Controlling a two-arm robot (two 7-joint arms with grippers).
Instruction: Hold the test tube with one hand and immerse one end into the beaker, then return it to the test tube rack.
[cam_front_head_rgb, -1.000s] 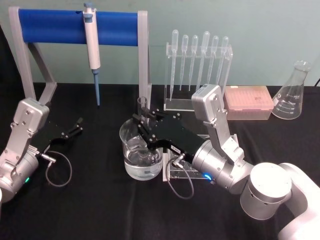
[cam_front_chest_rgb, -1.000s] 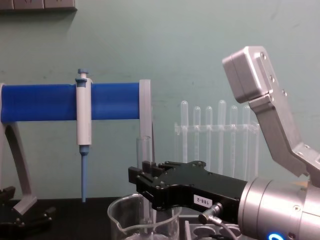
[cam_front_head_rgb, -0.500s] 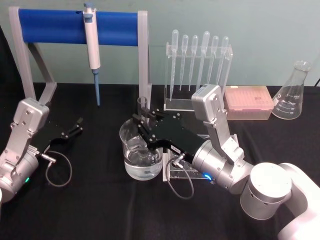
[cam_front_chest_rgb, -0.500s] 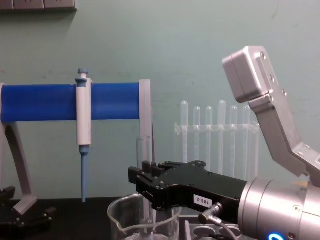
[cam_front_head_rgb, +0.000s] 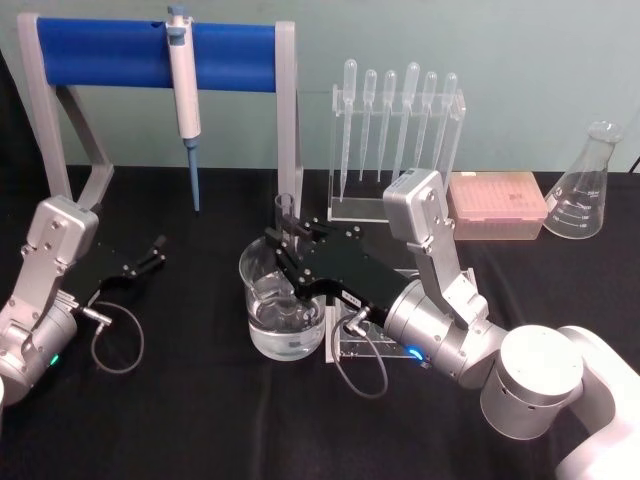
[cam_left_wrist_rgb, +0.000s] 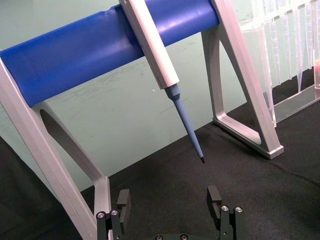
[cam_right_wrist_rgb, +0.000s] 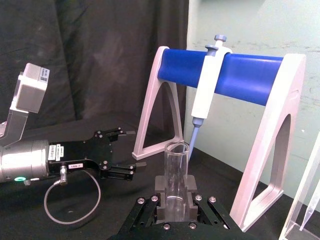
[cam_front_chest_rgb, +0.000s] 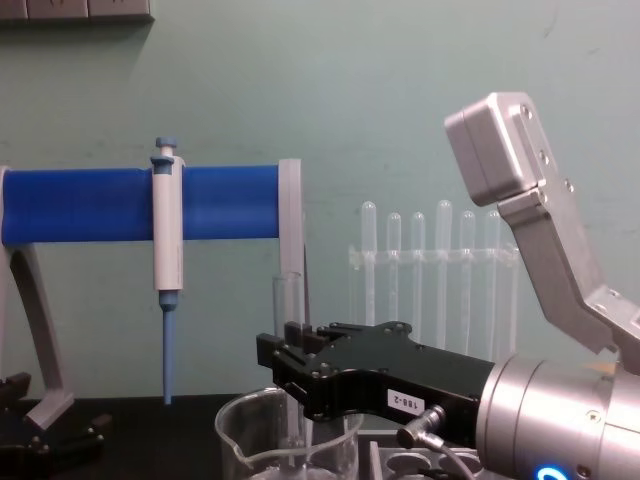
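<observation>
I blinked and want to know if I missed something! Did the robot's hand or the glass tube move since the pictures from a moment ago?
Nothing visibly changed. The right gripper stays shut on the test tube, holding it upright with its lower end down inside the beaker. The left gripper stays open and parked on the table's left side.

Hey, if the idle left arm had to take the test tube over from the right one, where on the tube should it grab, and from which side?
Probably the bare glass just under the open rim of the test tube, approached from the robot's left. The tube stands upright, lower end in the beaker, and the right gripper clamps its middle from the right, leaving only the top free. The left gripper rests open on the table.
</observation>
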